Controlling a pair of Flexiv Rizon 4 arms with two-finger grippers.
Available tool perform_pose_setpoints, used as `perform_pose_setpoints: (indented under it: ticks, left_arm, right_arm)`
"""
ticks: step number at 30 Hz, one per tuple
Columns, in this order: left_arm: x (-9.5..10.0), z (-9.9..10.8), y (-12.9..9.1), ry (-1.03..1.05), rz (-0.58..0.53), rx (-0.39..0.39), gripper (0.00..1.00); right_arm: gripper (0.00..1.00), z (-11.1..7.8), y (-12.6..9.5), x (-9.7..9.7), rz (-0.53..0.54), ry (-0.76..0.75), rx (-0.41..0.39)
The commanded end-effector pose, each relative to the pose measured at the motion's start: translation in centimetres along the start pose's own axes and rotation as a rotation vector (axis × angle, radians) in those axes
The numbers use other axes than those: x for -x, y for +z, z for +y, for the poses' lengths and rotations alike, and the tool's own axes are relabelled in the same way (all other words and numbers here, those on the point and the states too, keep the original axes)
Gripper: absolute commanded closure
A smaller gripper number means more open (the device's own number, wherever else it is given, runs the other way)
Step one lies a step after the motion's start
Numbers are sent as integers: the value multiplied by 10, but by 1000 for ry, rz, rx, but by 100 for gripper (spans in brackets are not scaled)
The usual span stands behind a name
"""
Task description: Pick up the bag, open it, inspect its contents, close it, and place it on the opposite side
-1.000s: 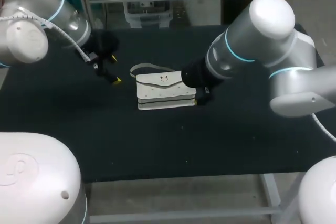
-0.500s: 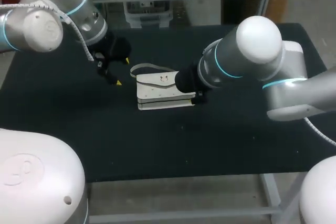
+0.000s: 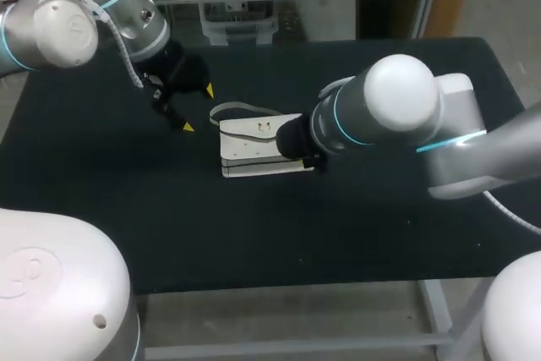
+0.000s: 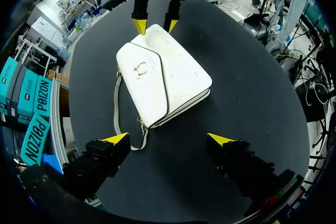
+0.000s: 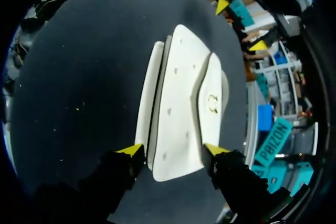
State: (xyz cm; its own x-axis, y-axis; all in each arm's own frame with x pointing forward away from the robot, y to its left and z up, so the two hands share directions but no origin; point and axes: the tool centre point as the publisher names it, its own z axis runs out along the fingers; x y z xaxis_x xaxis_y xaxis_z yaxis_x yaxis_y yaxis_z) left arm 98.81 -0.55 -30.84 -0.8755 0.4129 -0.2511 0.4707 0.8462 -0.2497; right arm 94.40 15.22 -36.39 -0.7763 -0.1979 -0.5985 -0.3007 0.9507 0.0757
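White leather-look bag point(image 3: 258, 148) lies flat near the middle of the black surface point(image 3: 380, 234), flap up, its thin strap point(image 3: 232, 110) looped off the far-left corner. The right tool point(image 5: 173, 150) sits at the bag's right end, fingers spread with a yellow tip on either side of it, seemingly just clear of the sides. The left tool point(image 3: 198, 108) hangs above the surface, just left of the strap, fingers wide apart and holding nothing.

Left gripper point(image 4: 168, 139) splayed, right gripper point(image 5: 173, 150) too (narrower)
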Motion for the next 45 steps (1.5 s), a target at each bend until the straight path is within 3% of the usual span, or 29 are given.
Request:
perform_pose_setpoints:
  ticks: [1, 6, 15, 16, 19, 36, 37, 45]
  left_arm:
    - [0, 0, 0, 1, 0, 0, 0]
    - [0, 0, 0, 1, 0, 0, 0]
    - [0, 0, 0, 1, 0, 0, 0]
    - [0, 0, 0, 1, 0, 0, 0]
    - [0, 0, 0, 1, 0, 0, 0]
    - [0, 0, 0, 1, 0, 0, 0]
    - [-1, -3, 2, 83, -2, -10, 0]
    - [-3, -17, 7, 360, -185, -84, 0]
  right_arm:
    - [36, 5, 5, -2, -38, 9, -29]
    - [51, 7, 6, 1, -46, 8, -38]
    - [58, 6, 14, 1, -49, 21, -76]
    - [64, 6, 14, 1, -52, 24, -83]
    - [100, 5, 12, -1, -70, 38, -100]
    - [100, 7, 5, -12, -122, 99, -138]
    - [100, 7, 5, -12, -122, 99, -138]
    - [100, 7, 5, -12, -122, 99, -138]
